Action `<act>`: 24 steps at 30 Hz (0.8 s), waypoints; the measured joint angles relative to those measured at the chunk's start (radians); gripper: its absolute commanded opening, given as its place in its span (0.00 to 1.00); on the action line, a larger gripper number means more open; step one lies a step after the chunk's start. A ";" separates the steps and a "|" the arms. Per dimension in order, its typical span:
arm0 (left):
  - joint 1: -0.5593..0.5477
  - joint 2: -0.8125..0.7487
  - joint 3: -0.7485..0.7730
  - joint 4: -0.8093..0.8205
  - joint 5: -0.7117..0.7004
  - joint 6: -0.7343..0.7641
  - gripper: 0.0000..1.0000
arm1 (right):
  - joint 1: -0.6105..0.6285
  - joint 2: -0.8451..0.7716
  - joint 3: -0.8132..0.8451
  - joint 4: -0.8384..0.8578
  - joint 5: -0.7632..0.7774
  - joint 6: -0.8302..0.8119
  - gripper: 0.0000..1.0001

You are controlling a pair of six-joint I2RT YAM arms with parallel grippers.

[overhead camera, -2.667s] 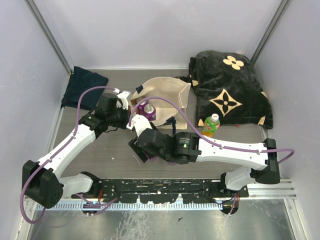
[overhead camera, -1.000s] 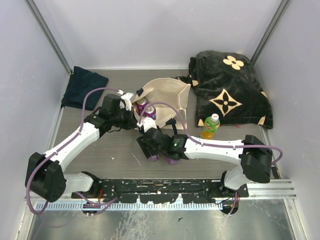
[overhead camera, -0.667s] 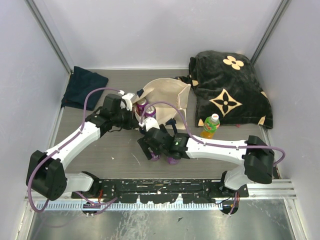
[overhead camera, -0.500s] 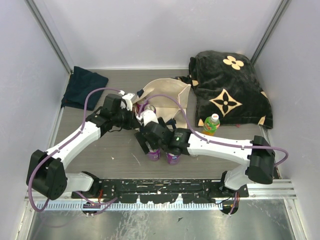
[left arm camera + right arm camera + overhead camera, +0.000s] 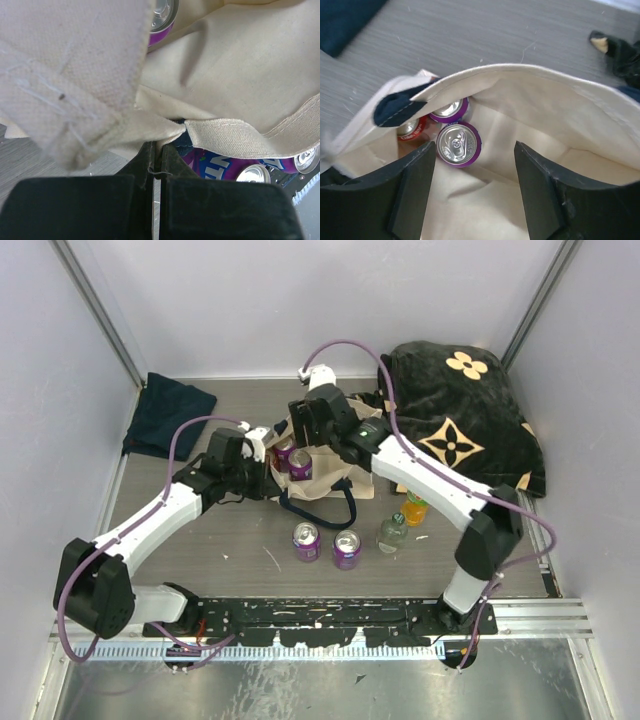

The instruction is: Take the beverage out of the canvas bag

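The cream canvas bag (image 5: pixel 340 445) lies open in mid-table. My left gripper (image 5: pixel 266 462) is shut on its near-left rim; in the left wrist view the jaws (image 5: pixel 160 147) pinch the canvas hem (image 5: pixel 150 125). My right gripper (image 5: pixel 305 437) hovers open and empty over the bag's mouth. In the right wrist view its gripper (image 5: pixel 474 148) is above a purple can (image 5: pixel 457 144), with a second purple can (image 5: pixel 449 110) and a red can (image 5: pixel 411 129) beside it in the bag. A purple can (image 5: pixel 300 465) shows in the bag from above.
Two purple cans (image 5: pixel 306 538) (image 5: pixel 346 548) and a clear bottle (image 5: pixel 392 532) stand on the table in front of the bag. A green-capped bottle (image 5: pixel 413 508) stands by the right arm. The black flower bag (image 5: pixel 460 415) lies back right, the navy cloth (image 5: pixel 168 415) back left.
My right arm has left the cans on the near table and swung back over the bag's mouth, jaws open. The left gripper has kept its hold on the rim.
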 measured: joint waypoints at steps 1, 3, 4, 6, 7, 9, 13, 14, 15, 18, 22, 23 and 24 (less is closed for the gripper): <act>0.000 0.002 0.000 0.000 0.000 0.000 0.01 | -0.008 0.035 0.009 -0.002 -0.008 -0.007 0.74; 0.000 0.006 0.000 0.000 0.002 0.000 0.01 | -0.010 0.094 0.016 -0.008 -0.027 -0.023 0.78; 0.000 0.010 0.000 0.001 0.004 0.000 0.01 | -0.010 0.124 0.018 -0.014 -0.040 -0.029 0.80; 0.000 0.018 0.000 0.002 0.008 0.000 0.01 | -0.010 0.176 0.018 -0.030 -0.064 -0.040 0.82; 0.000 0.021 0.000 0.003 0.009 0.000 0.01 | -0.010 0.196 0.018 -0.040 -0.077 -0.045 0.83; 0.000 0.023 0.000 0.004 0.011 -0.001 0.01 | -0.010 0.224 0.018 -0.055 -0.100 -0.050 0.85; 0.000 0.025 0.000 0.006 0.011 -0.004 0.01 | -0.010 0.247 0.018 -0.067 -0.142 -0.054 0.87; 0.000 0.026 0.000 0.008 0.012 -0.005 0.01 | -0.010 0.247 0.018 -0.067 -0.147 -0.055 0.88; 0.000 0.027 0.000 0.009 0.012 -0.005 0.01 | -0.010 0.247 0.018 -0.067 -0.154 -0.055 0.89; 0.000 0.034 0.000 0.014 0.014 -0.007 0.01 | -0.015 0.254 0.018 -0.067 -0.167 -0.055 0.91; 0.000 0.047 0.000 0.019 0.016 -0.006 0.01 | -0.017 0.277 0.018 -0.056 -0.178 -0.063 0.92; 0.000 0.049 0.000 0.020 0.016 -0.006 0.01 | -0.016 0.286 0.018 -0.047 -0.178 -0.068 0.92; 0.000 0.049 0.000 0.021 0.016 -0.007 0.01 | -0.016 0.294 0.018 -0.041 -0.178 -0.071 0.92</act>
